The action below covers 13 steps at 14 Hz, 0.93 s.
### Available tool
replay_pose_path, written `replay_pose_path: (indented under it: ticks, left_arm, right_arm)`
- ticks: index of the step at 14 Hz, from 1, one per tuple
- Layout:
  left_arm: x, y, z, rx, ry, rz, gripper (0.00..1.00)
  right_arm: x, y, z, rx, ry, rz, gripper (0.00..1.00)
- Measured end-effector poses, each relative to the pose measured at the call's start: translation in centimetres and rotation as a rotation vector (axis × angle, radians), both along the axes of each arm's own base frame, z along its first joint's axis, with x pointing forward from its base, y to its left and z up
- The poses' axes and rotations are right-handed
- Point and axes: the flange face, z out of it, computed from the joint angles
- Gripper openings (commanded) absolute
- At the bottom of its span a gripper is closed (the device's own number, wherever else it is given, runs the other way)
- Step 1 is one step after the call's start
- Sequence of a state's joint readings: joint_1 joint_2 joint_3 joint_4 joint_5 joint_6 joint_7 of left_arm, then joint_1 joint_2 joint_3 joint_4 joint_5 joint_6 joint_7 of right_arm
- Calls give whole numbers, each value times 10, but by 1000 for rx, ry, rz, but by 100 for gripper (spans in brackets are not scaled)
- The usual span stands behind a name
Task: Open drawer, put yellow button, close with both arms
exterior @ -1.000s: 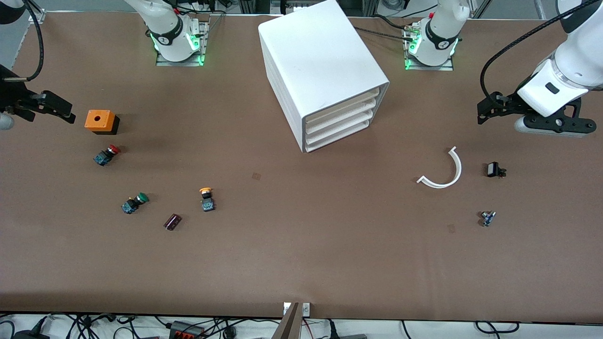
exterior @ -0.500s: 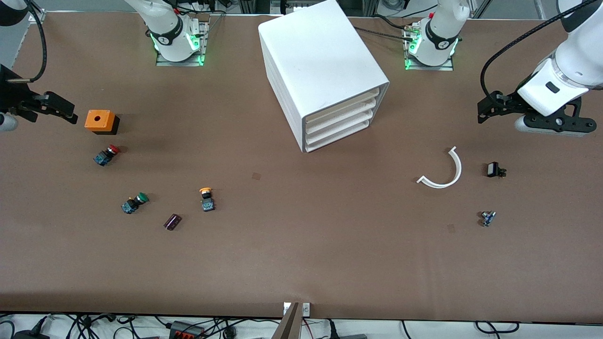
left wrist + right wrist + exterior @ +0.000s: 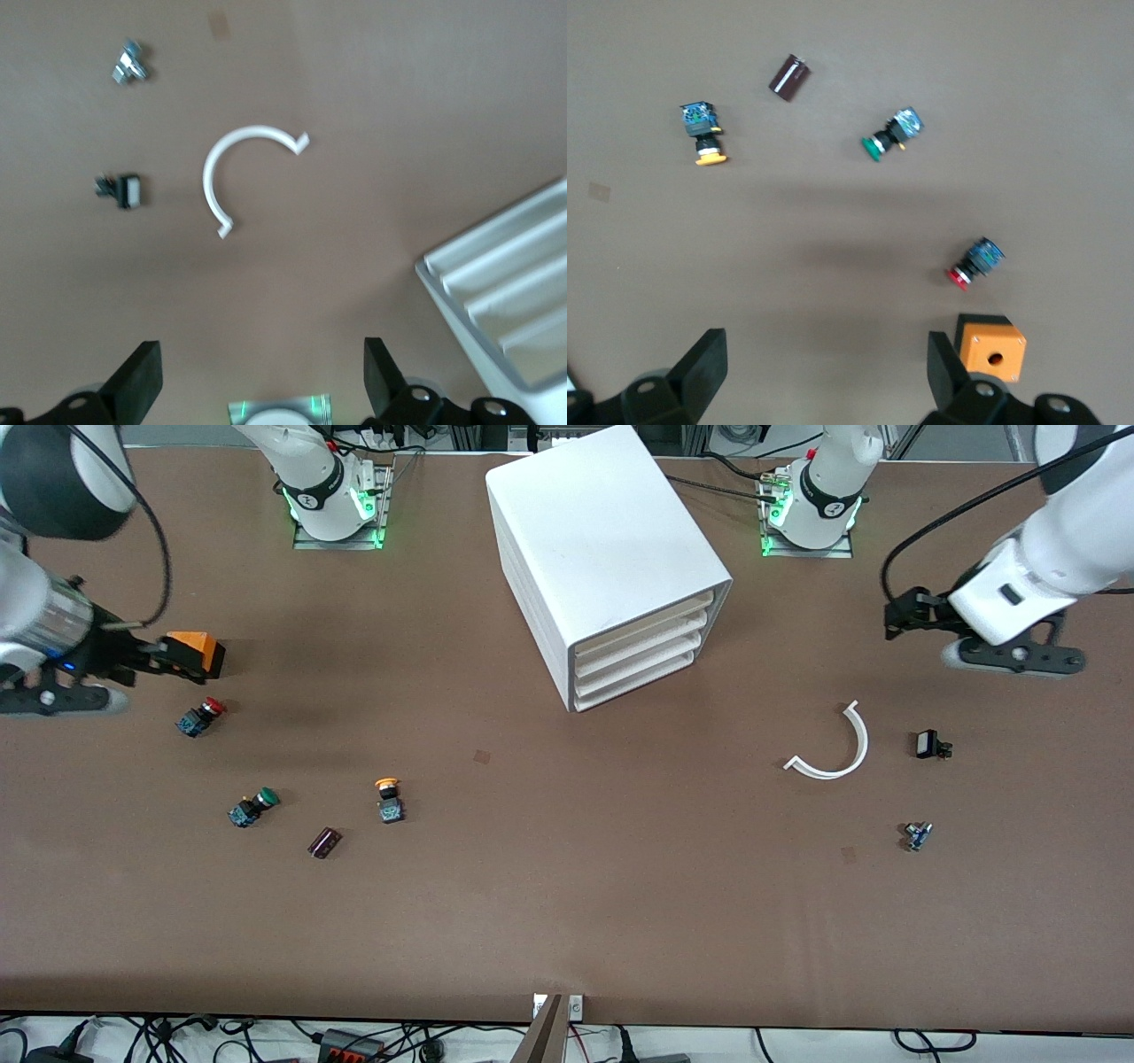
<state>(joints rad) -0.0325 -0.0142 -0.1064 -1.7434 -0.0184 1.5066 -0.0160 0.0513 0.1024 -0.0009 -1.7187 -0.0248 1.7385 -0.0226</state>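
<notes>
With every drawer (image 3: 640,657) shut and the yellow button (image 3: 388,798) loose on the tabletop (image 3: 567,886), the left gripper (image 3: 257,381) and right gripper (image 3: 824,372) hung high, jaws spread wide and empty, seemingly poised to begin.

— How is the light?
— Bright and even from overhead. The white cabinet (image 3: 602,549) glares on top and throws a soft shadow toward the upper right of the frame; green lamps glow at both arm bases.
— Any blur?
— The left wrist view is soft, probably motion blur: the white arc (image 3: 239,173) has fuzzy edges. The right wrist view is sharper, with a faint broad shadow mid-frame.
</notes>
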Motion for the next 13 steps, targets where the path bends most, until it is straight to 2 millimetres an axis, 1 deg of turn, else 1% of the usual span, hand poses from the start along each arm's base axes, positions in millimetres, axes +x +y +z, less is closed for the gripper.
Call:
replay_pose_path:
  ticks: [2, 3, 4, 6, 8, 11, 13]
  left_arm:
    - [-5, -30, -21, -24, 90, -46, 100]
    - [-6, -43, -31, -67, 128, -54, 100]
    - [-5, -52, -39, -125, 160, -51, 100]
    - [0, -64, -61, -280, 223, -81, 100]
    - [10, -74, -90, -458, 270, -133, 100]
    - [28, -84, -140, -714, 273, -152, 100]
    - [30, -91, -176, -868, 229, -127, 100]
  right_arm:
    - [12, 27, -26, 0, 2, 44, 100]
    - [17, 40, -40, 0, 11, 64, 100]
    - [20, 49, -54, -1, 22, 80, 100]
    - [26, 67, -84, -5, 57, 107, 100]
    - [33, 82, -117, -7, 78, 129, 100]
    - [46, 112, -174, -5, 63, 173, 100]
    - [52, 131, -207, -1, 43, 200, 100]
